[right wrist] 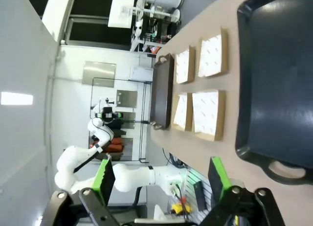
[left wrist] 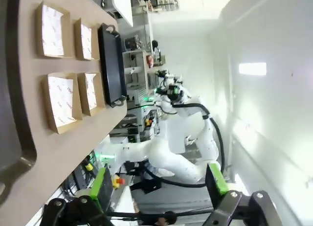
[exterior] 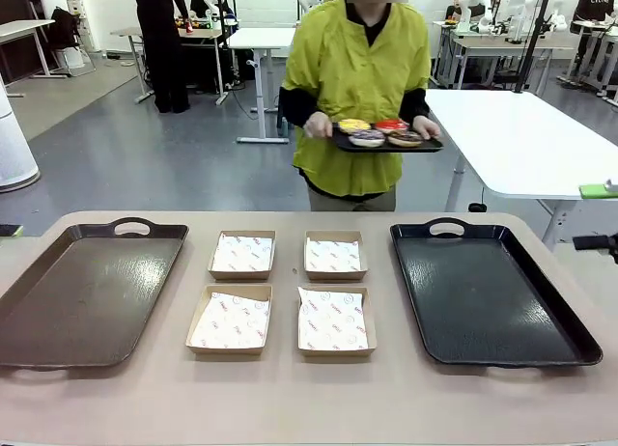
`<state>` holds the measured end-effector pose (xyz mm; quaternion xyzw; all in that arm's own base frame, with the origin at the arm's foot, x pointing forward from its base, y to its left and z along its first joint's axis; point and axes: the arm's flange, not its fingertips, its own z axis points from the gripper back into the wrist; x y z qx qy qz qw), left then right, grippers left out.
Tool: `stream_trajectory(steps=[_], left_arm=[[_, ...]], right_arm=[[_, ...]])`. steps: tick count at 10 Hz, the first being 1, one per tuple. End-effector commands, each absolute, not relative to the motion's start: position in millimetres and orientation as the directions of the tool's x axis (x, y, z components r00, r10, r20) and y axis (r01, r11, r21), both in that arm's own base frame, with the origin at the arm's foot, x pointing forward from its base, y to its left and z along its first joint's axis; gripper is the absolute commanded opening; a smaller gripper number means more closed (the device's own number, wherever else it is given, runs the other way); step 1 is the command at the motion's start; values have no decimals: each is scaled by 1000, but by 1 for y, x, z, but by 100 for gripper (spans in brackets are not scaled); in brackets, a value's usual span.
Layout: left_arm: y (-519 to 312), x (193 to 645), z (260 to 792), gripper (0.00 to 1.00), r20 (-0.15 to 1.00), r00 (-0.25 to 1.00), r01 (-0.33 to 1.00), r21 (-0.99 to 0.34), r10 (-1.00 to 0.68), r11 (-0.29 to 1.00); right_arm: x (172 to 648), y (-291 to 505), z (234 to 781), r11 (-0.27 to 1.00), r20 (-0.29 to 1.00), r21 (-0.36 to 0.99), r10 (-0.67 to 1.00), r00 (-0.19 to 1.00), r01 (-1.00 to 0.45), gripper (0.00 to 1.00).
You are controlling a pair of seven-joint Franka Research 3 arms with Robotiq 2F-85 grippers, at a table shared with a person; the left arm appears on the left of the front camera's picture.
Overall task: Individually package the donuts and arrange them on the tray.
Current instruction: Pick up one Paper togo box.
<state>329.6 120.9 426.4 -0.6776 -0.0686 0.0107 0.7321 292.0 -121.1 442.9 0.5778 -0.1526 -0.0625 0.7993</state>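
Beyond the table's far edge a person holds a small black serving tray point(exterior: 425, 146) with both hands. Four donuts lie on it: yellow-iced point(exterior: 353, 125), glossy red point(exterior: 391, 125), dark with white-purple sprinkles point(exterior: 367, 137) and chocolate point(exterior: 407, 137). On the table a large black tray point(exterior: 488, 292) lies at the right, also in the right wrist view point(right wrist: 279, 74). My left gripper point(left wrist: 159, 184) is open, off the table's side, holding nothing. My right gripper point(right wrist: 161, 182) is open too, off the opposite side and holding nothing.
Four paper-lined cardboard boxes point(exterior: 242, 255) point(exterior: 335, 256) point(exterior: 230, 320) point(exterior: 334, 320) sit in a square at the table's middle. A brown tray point(exterior: 87, 292) lies at the left. A white table point(exterior: 526, 142) stands behind at the right.
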Motion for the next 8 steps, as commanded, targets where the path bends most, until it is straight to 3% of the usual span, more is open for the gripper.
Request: stream_trajectory(steps=[1, 4, 6, 7, 8], left_arm=[[140, 331, 426, 100, 70, 987, 52, -991, 146, 125], [164, 323, 425, 100, 56, 981, 5, -965, 187, 262], [155, 321, 432, 100, 129, 974, 59, -939, 186, 340], [170, 324, 423, 100, 59, 978, 10, -972, 198, 237], [170, 324, 423, 100, 59, 978, 10, -972, 198, 237]], right_arm=[[257, -111, 418, 366, 196, 925, -243, 950, -97, 100], [249, -123, 422, 385, 259, 903, -126, 958, -194, 100], [250, -114, 429, 383, 309, 890, -103, 945, -249, 100], [261, -133, 428, 378, 235, 910, -139, 962, -167, 100], [261, -133, 428, 378, 235, 910, -139, 962, -167, 100]])
